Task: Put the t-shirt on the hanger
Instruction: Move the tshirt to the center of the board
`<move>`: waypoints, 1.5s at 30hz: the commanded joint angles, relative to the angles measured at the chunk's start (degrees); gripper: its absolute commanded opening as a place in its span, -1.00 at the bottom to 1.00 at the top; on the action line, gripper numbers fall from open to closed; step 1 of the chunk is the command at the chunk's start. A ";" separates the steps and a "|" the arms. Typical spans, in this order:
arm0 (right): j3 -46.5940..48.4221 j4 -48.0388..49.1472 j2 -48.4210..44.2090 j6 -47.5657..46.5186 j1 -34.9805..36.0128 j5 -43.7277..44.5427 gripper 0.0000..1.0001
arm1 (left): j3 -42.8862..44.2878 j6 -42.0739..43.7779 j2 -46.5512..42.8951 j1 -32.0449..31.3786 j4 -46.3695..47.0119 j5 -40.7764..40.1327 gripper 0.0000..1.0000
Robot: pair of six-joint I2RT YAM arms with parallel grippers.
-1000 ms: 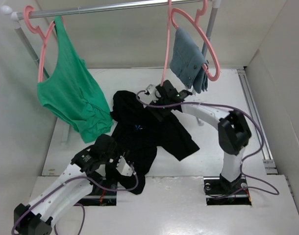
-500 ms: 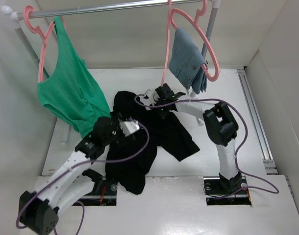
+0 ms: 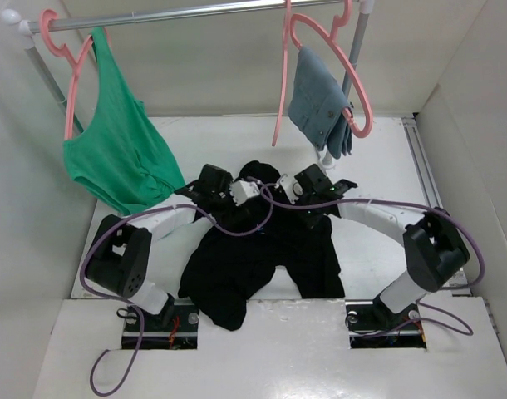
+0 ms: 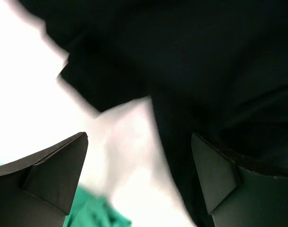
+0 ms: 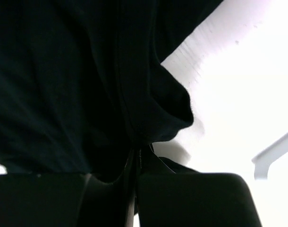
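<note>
The black t-shirt [image 3: 253, 258] lies crumpled on the white table, its top edge bunched up between the two arms. My right gripper [image 3: 288, 193] is shut on a fold of the t-shirt [image 5: 63, 85]; in the right wrist view the cloth is pinched where the right gripper [image 5: 135, 156] closes. My left gripper [image 3: 241, 191] is just left of it at the shirt's top edge. In the left wrist view the left gripper [image 4: 139, 137] stands open over bare table, and the t-shirt [image 4: 205, 61] is ahead and under the right finger. The hanger for the shirt hangs empty from the middle of the rail.
A green tank top [image 3: 120, 158] hangs on a pink hanger [image 3: 58, 37] at the left of the rail [image 3: 195, 12]; its hem is near my left arm. A grey-blue cloth [image 3: 318, 100] hangs on another pink hanger [image 3: 353, 91] at the right. White walls enclose the table.
My left arm swung from the near edge up to the shirt's top edge and opened. My right gripper shut on the shirt and shifted right, bunching the cloth.
</note>
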 commanded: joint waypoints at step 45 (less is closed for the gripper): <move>2.55 -4.20 -8.81 -3.92 6.83 -0.87 0.90 | -7.55 -9.90 -31.17 8.73 1.11 17.46 0.51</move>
